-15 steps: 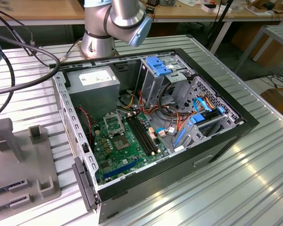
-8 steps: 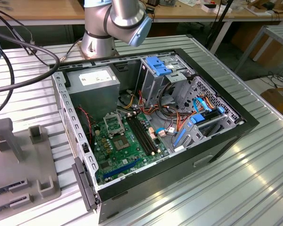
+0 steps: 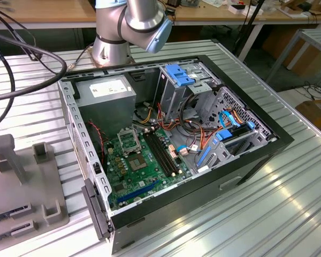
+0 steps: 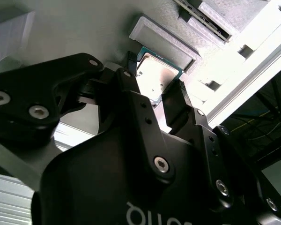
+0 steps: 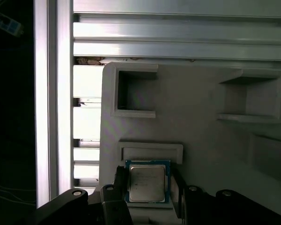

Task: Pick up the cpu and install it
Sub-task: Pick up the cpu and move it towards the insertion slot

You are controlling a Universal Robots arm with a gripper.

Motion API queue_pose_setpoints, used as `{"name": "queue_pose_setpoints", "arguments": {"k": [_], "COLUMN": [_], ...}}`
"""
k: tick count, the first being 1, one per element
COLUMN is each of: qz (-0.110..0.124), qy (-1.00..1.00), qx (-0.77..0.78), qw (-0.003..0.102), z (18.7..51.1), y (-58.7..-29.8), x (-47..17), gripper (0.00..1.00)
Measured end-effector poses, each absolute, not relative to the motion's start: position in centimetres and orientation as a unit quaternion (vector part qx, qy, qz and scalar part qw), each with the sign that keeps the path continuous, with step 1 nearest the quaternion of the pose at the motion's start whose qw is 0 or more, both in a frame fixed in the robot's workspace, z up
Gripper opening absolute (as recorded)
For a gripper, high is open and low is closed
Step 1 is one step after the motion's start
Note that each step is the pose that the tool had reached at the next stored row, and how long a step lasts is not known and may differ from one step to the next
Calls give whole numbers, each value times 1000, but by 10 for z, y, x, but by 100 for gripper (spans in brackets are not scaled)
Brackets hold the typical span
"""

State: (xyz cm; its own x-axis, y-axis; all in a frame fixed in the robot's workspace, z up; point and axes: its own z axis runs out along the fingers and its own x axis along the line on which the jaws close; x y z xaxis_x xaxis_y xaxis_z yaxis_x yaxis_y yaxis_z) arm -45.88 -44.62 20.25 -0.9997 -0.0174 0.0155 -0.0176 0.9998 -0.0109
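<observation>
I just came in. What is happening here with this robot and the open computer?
A robot arm is at the step of picking up the cpu. In both wrist views its end effector is right at the cpu, which lies flat on a grey fixture against a small ledge. The open computer case stands beside that fixture with its motherboard exposed. The cpu is not yet installed there.
</observation>
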Motion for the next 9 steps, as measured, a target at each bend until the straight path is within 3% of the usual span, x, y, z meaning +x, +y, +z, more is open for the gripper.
{"name": "queue_pose_setpoints", "arguments": {"k": [9], "qz": [6], "qy": [-1000], "qx": [9], "qw": [8], "z": [207], "y": [-446], "x": [-459], "gripper": [47]}}
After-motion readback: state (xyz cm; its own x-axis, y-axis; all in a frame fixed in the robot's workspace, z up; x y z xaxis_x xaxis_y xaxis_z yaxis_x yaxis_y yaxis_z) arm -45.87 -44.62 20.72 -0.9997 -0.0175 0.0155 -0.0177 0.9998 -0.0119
